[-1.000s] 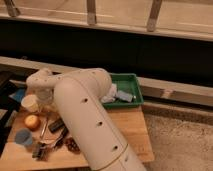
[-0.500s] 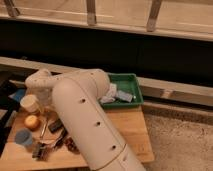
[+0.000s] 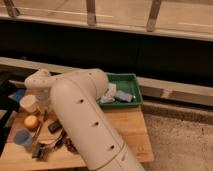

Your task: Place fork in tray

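The slim silvery-grey metal fork [image 3: 39,129] lies slantwise on the wooden tabletop [image 3: 127,132], left of the big white arm [image 3: 85,115], between a small orange fruit [image 3: 31,121] and a black block [image 3: 54,126]. The gripper [image 3: 44,111] hangs just over its upper end with its jaws closed only partway. I can't make out whether they pinch the fork. The shallow green plastic tray [image 3: 131,80] sits well apart at the far right, holding white and blue packets [image 3: 116,95] whose print is too small to read.
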